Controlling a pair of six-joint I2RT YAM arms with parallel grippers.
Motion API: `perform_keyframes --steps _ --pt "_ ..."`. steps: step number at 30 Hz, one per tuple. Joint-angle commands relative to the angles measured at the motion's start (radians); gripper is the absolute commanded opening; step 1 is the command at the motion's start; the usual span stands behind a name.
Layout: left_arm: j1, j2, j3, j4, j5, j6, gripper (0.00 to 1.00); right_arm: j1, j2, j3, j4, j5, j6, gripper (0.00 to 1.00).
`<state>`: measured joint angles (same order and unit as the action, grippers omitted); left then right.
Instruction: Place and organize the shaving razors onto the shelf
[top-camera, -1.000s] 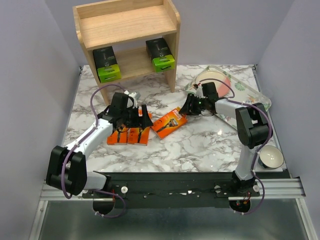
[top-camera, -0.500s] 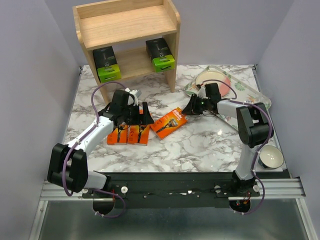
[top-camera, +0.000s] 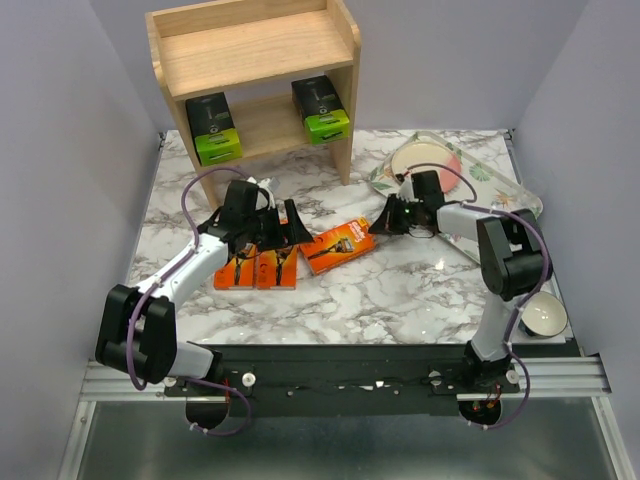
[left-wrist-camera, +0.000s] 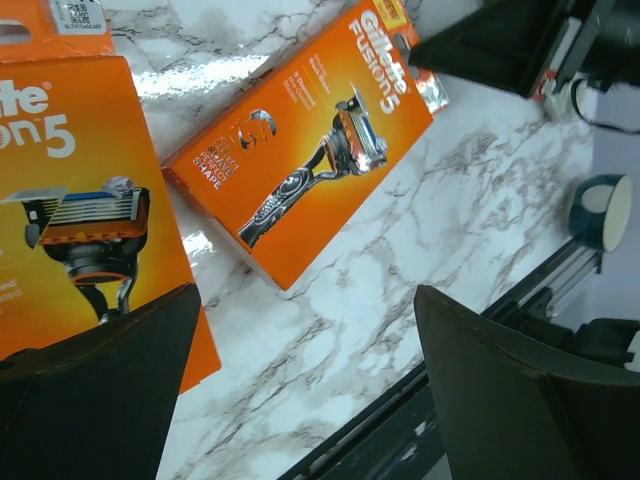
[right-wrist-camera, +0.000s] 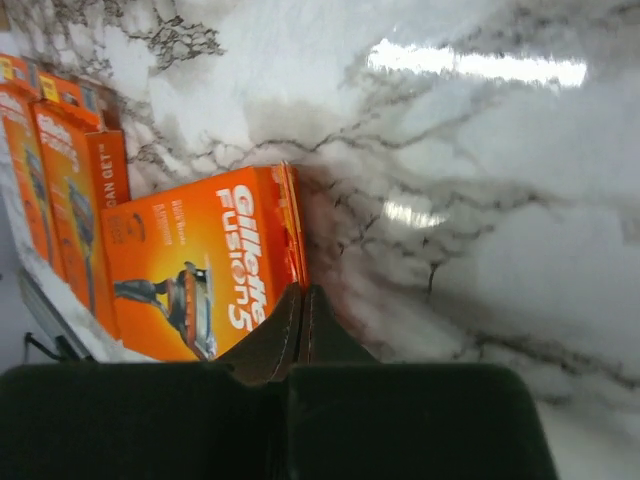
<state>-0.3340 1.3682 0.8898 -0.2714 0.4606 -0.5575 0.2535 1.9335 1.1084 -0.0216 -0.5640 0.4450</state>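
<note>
Two dark razor packs with lime-green ends stand on the lower tier of the wooden shelf. On the marble, two orange razor packs lie side by side. A third orange pack lies alone to their right. My left gripper hovers open over the gap between them, holding nothing. My right gripper is shut, fingers pressed together, its tips at the lone pack's right end.
A floral tray with a pink plate sits at the back right behind the right arm. A small cream-lined bowl stands near the front right edge. The shelf's top tier is bare.
My right gripper's fingers have closed together at the lone pack's end. The left gripper has opened a little wider and edged right.
</note>
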Motion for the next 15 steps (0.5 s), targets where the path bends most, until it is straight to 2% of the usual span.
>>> perform_keyframes --steps 1,3,5,7,9,15 --pt "-0.028 -0.004 -0.026 0.152 0.046 -0.243 0.98 -0.039 -0.188 -0.077 -0.075 0.039 0.119 0.01" --pt "-0.049 0.012 -0.029 0.236 0.058 -0.300 0.98 -0.048 -0.283 -0.105 -0.081 0.052 0.216 0.01" --pt "-0.077 0.040 -0.037 0.312 0.070 -0.424 0.98 -0.049 -0.341 -0.163 -0.074 0.090 0.268 0.01" --pt "-0.114 0.061 -0.032 0.322 0.066 -0.523 0.98 -0.046 -0.415 -0.221 -0.083 0.124 0.343 0.01" --pt "-0.143 0.087 -0.019 0.296 0.067 -0.558 0.98 -0.043 -0.476 -0.255 -0.118 0.188 0.380 0.00" --pt "-0.221 0.155 -0.012 0.322 0.050 -0.671 0.98 -0.042 -0.530 -0.341 -0.101 0.250 0.428 0.01"
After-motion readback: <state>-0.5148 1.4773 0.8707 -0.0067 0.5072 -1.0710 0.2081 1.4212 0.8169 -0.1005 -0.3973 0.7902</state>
